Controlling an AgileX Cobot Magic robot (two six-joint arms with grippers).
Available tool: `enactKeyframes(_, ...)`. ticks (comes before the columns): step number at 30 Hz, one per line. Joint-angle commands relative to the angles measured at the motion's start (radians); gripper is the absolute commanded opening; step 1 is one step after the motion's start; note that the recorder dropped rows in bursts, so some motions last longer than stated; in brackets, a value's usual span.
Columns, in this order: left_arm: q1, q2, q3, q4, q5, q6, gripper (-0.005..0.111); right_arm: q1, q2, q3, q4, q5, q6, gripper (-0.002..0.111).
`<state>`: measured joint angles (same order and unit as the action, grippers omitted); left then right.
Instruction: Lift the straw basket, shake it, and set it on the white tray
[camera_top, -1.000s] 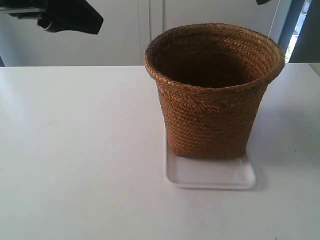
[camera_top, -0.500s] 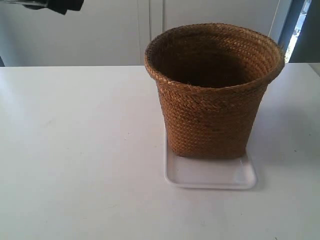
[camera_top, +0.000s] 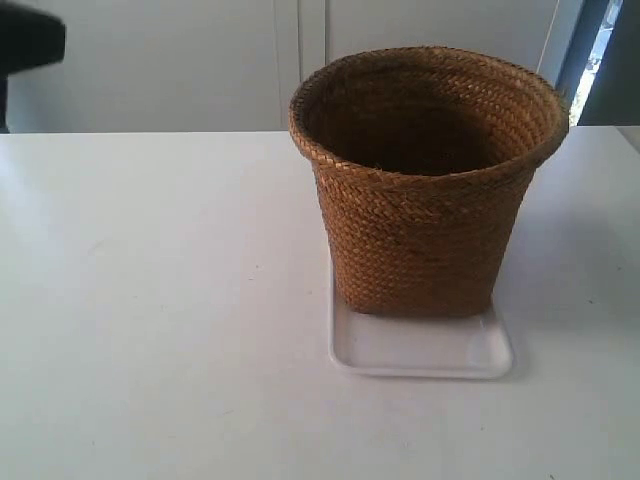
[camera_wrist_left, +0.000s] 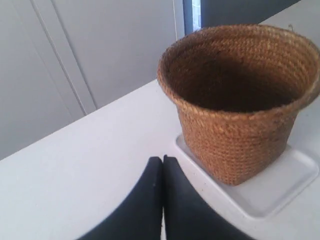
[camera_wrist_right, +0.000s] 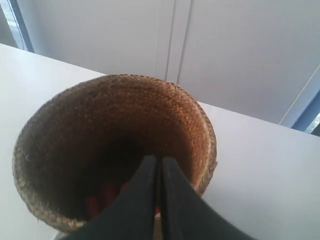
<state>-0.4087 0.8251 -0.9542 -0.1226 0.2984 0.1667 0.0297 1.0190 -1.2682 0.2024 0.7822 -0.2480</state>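
Standing upright on the white tray (camera_top: 420, 355), toward the right of the table (camera_top: 150, 300), the straw basket (camera_top: 425, 200) has its long axis vertical. The right gripper (camera_wrist_right: 159, 162), closed and empty, hangs over the basket's mouth and seems nearer. The left gripper (camera_wrist_left: 162, 161), likewise closed on nothing, sits off to the basket's side. No writing shows.

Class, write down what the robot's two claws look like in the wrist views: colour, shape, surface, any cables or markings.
Both the left claw and the right claw have two smooth black fingers, broad at the base, curving in to narrow rounded tips. No cables, markings or labels show on either. In the exterior view only a blurred black piece of an arm appears.
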Motion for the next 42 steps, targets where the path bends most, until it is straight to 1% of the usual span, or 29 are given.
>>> enactKeyframes(1, 0.001, -0.109, 0.178, 0.042, -0.068, -0.010, 0.000, -0.001, -0.149, 0.231, -0.020, -0.140, -0.021, 0.004)
enactKeyframes(4, 0.001, -0.118, 0.215, 0.042, -0.066, -0.010, 0.000, -0.001, -0.200, 0.311, -0.020, -0.154, -0.014, 0.004)
enactKeyframes(7, 0.001, -0.118, 0.217, 0.042, -0.072, -0.010, 0.000, -0.001, -0.225, 0.337, -0.018, -0.125, -0.005, 0.004)
enactKeyframes(28, 0.001, -0.118, 0.217, 0.042, -0.068, -0.010, 0.000, -0.001, -0.230, 0.339, -0.016, -0.108, -0.005, 0.004)
enactKeyframes(29, 0.001, -0.118, 0.217, 0.045, -0.068, -0.005, 0.000, -0.001, -0.230, 0.339, -0.016, -0.108, -0.005, 0.004)
enactKeyframes(33, 0.001, -0.118, 0.217, 0.091, -0.068, 0.112, 0.000, -0.001, -0.230, 0.339, -0.016, -0.108, -0.005, 0.004)
enactKeyframes(37, 0.001, -0.118, 0.217, 0.091, -0.068, 0.129, 0.000, -0.001, -0.230, 0.339, -0.016, -0.108, -0.005, 0.004)
enactKeyframes(39, 0.001, -0.118, 0.217, 0.089, -0.096, 0.124, 0.000, -0.001, -0.230, 0.339, -0.016, -0.108, -0.005, 0.004)
enactKeyframes(42, 0.001, -0.118, 0.217, 0.071, -0.183, 0.053, 0.000, -0.001, -0.230, 0.339, -0.016, -0.108, -0.005, 0.004)
